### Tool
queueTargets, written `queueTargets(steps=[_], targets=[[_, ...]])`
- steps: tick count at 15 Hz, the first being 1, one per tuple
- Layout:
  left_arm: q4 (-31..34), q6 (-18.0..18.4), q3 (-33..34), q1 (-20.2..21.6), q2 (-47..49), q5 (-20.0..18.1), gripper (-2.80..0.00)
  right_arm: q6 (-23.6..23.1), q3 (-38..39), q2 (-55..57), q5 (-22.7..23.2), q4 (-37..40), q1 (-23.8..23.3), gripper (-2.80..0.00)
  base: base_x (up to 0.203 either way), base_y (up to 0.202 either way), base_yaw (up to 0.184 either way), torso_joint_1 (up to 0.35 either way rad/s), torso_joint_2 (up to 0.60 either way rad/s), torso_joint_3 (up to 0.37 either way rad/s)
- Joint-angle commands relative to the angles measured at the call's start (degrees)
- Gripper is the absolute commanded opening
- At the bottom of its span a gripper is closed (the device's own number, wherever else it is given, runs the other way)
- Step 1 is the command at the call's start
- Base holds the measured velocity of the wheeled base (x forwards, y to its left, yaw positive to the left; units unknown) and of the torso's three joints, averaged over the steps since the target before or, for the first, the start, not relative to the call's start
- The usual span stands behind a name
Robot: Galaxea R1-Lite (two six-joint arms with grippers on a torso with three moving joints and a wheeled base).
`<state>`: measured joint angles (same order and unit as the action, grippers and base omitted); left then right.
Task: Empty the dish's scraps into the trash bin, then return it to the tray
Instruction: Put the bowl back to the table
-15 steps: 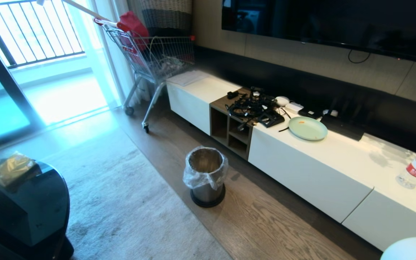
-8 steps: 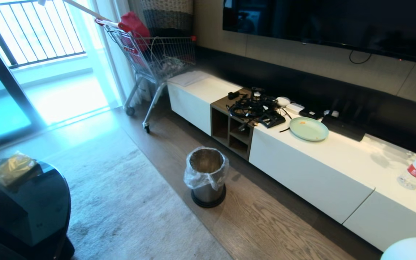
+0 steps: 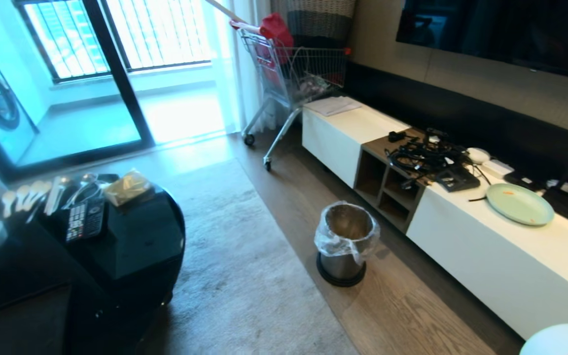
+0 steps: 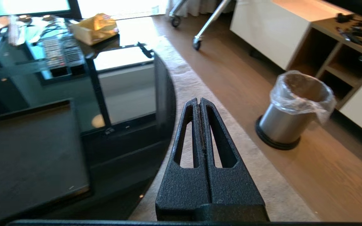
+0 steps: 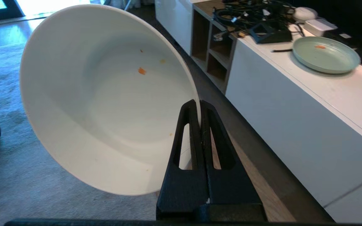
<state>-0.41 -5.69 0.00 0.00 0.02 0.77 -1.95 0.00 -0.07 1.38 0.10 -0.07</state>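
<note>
- Pinching the rim of the dish (image 5: 105, 100), the right gripper (image 5: 199, 106) is holding it tipped up on edge, its fingers pressed together on the thin white wall.
- Showing only a few orange and yellow specks of the scraps (image 5: 141, 71), the dish is looking almost empty; the emptying step is judged done.
- Appearing in the head view only as a white curve at about 5 o'clock, the dish is hanging over the wooden floor.
- Standing at roughly 11 o'clock from that curve, the trash bin (image 3: 345, 241) is sitting upright on the floor, near the white cabinet (image 3: 486, 261).
- Lying on the dark glass table (image 3: 131, 236), the tray (image 4: 33, 147) is resting at about 9 o'clock from the left gripper (image 4: 199, 102), whose fingers are closed on nothing.
- Judging the coming move: the tray is lying to the robot's left, across the rug (image 3: 244, 276) from the held dish, so the left arm is nearer, yet the right arm is carrying the load.
- Resting on the cabinet top, the pale green plate (image 3: 519, 203) is playing no part.
</note>
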Motion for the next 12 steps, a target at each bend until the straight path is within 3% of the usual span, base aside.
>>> queueTargets(steps=[1,12], targets=[[-0.02,-0.08,0.00,0.00,0.06,0.02,-2.80,0.02,0.00,0.07,0.03,-0.01,-0.01,-2.80,0.000,-0.010,0.170,0.007,0.00,0.007],[-0.02,-0.02,0.00,0.00,0.06,0.02,-2.80,0.02,0.00,0.07,0.03,-0.10,-0.01,-2.80,-0.001,-0.009,0.168,0.003,0.00,0.003]])
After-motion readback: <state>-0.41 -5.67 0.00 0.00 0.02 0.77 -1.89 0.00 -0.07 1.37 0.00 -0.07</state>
